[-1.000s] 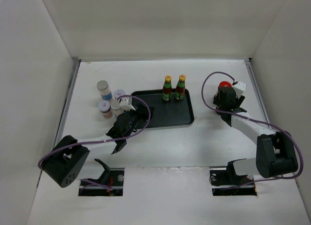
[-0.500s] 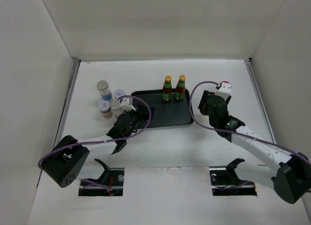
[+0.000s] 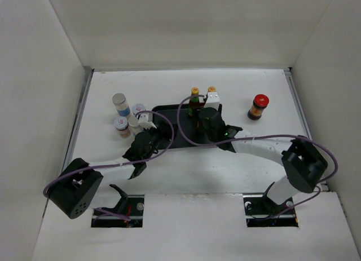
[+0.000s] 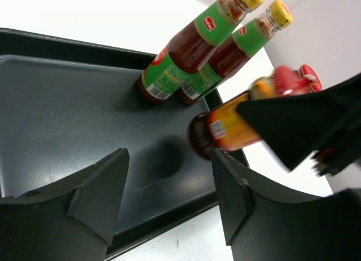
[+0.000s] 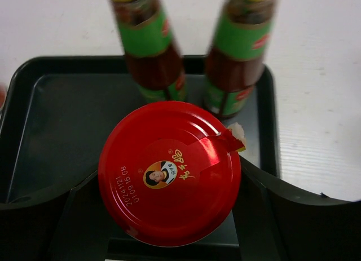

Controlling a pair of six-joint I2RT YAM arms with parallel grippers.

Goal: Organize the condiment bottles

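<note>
Hanging over the black tray point(image 4: 67, 103), the right gripper point(image 5: 169, 213) is clamping a red-lidded jar point(image 5: 169, 171) between its two fingers, the lid facing straight up at the wrist camera. The jar is sitting over the right part of the tray, just in front of the two slim bottles point(image 3: 194, 103), which are standing upright side by side at the tray's far edge. Whether its base is touching the tray floor I cannot tell, though a dark shadow is lying on the tray just beside it. The left gripper point(image 4: 169, 199) is hovering at the tray's near-left edge with its fingers spread wide and nothing between them. The other red-lidded jar point(image 3: 258, 106) is standing alone on the white table point(image 3: 141, 83), well to the right of the tray. Four pale-lidded jars point(image 3: 121, 124) are clustering on the table just off the tray's left side
</note>
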